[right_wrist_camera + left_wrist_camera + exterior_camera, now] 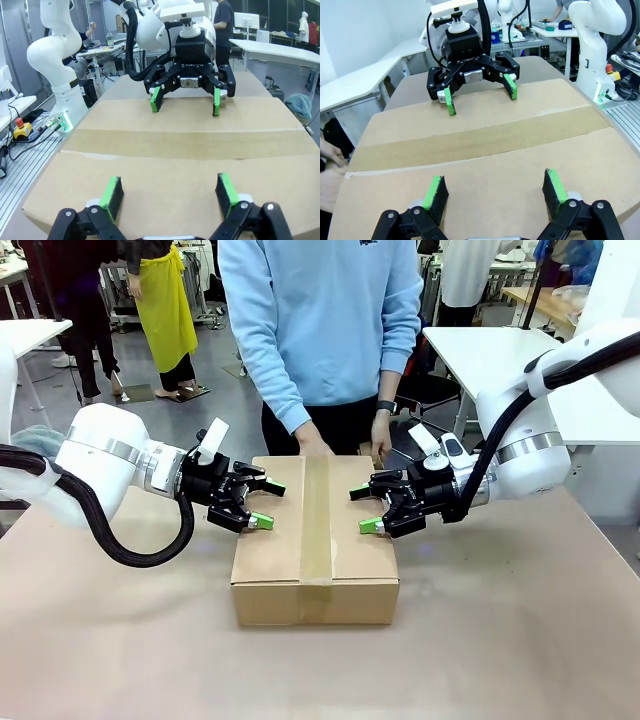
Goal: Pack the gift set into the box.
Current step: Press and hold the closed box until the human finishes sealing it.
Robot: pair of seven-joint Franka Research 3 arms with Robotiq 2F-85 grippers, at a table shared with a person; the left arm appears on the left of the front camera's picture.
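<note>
In the front view, the box (315, 540), a brown corrugated cardboard carton, is seen lying on the tan, matte table (500, 640), its top flaps shut and sealed along the middle by a glossy strip of clear tape (316, 530). The left tool (258, 502) is held over the box's left edge with its green-padded black fingers spread wide and nothing between them. The right tool (366, 508) is set likewise over the right edge, agape and empty. The person's hands (313, 445) are laid at the box's far edge.

In the left wrist view, the left tool (495, 192) is shown spread just above the smooth cardboard top (485, 145), with the right tool (481, 92) facing it from the other side, fingers apart. A person's hand (329, 170) is seen at the box's edge.

In the right wrist view, the right tool (170, 192) is shown wide apart over the flat top (180, 150), the left tool (185, 100) opposite it, also spread.
</note>
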